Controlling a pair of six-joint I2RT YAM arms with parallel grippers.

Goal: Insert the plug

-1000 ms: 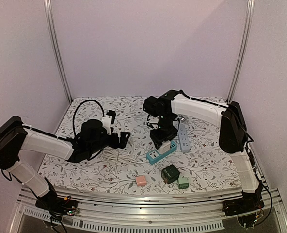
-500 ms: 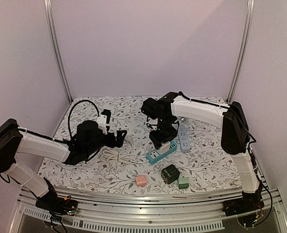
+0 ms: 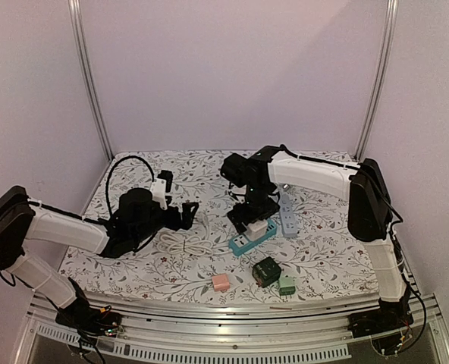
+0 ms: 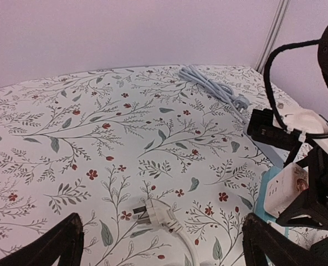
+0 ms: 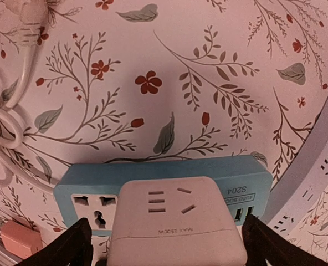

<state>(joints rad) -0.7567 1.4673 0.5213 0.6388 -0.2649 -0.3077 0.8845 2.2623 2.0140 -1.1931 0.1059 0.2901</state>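
A white cube adapter [image 5: 178, 221] stands plugged into the blue power strip [image 5: 153, 172], beside its free universal socket. My right gripper [image 5: 167, 244] straddles the adapter, open, both fingers clear of its sides. From above, the right gripper [image 3: 253, 216] hangs over the adapter [image 3: 260, 227] on the blue power strip [image 3: 243, 244]. A white cable plug [image 4: 155, 215] lies on the floral cloth with its pins pointing left. My left gripper [image 4: 164, 246] is open just short of it, nothing between the fingers. In the top view the left gripper [image 3: 186, 213] hovers by the coiled white cable [image 3: 183, 241].
A grey power strip [image 3: 287, 216] lies right of the blue one, and its bundled grey cable [image 4: 214, 86] is farther back. Near the front edge sit a pink block [image 3: 221, 282], a dark green cube [image 3: 266, 271] and a small green block [image 3: 287, 284].
My right gripper has opened and let go of the white adapter, which stays in the blue strip. The left arm drew back slightly to the left.
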